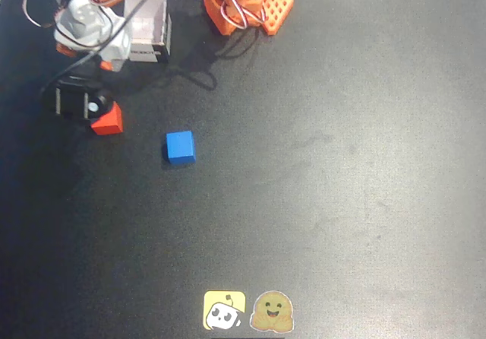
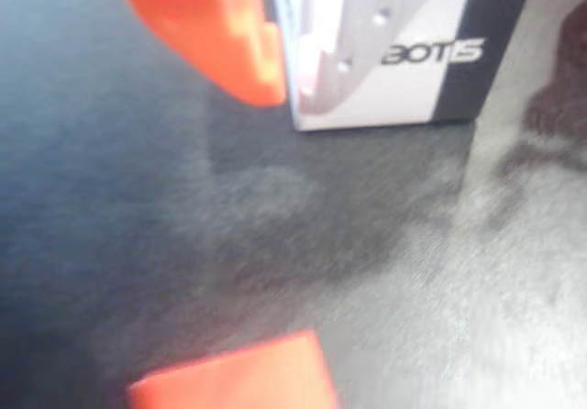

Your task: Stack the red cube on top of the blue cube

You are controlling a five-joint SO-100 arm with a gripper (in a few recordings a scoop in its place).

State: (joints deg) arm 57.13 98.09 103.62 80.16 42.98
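The red cube [image 1: 108, 119] lies on the black table at the left, its upper-left corner hidden by my black wrist camera mount; my gripper's fingers are behind the cube, toward the box. In the wrist view the red cube [image 2: 237, 378] shows at the bottom edge, well apart from one orange finger [image 2: 215, 26] at the top. Nothing sits between the jaws, and the gripper is shut. The blue cube [image 1: 180, 147] rests alone on the table, about a hand's width to the right of the red one and slightly nearer the front.
A white box [image 1: 149, 28] with dark lettering stands behind the gripper; the wrist view shows the white box [image 2: 404, 51] close ahead. The orange arm base [image 1: 244, 3] is at the top centre. Two stickers [image 1: 249, 311] lie by the front edge.
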